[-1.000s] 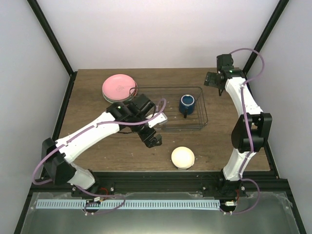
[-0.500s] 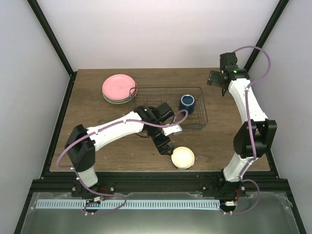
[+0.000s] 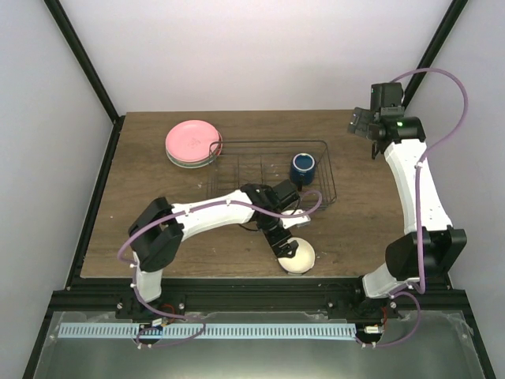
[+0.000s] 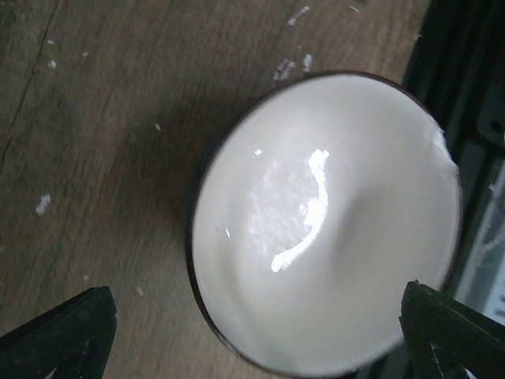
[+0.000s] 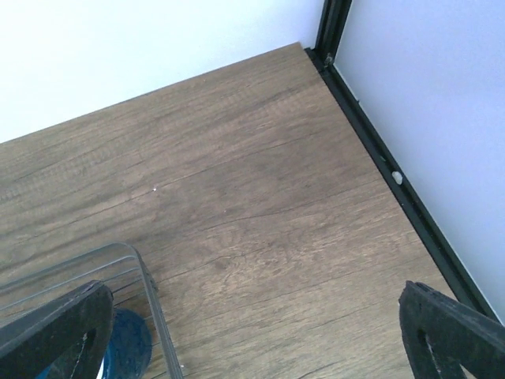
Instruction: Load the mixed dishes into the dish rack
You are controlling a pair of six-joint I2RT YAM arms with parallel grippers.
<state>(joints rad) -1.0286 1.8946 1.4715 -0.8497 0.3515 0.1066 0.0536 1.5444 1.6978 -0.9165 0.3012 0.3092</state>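
Wooden table (image 3: 142, 197): left hand (image 3: 286, 249) spread over cream bowl (image 4: 323, 221), seemingly apart.

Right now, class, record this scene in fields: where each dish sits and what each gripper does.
dish rack: mid-table
dark blue mug: inside rack, right end
pink plate: outside rack, by its far-left corner
cream bowl: outside rack, near front edge
left gripper: open, over the bowl
right gripper: open, empty, far right corner

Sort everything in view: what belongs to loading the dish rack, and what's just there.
Job: cream bowl, dark blue mug, pink plate, dish rack.
Just there: ridged strip along the near edge, black frame post.
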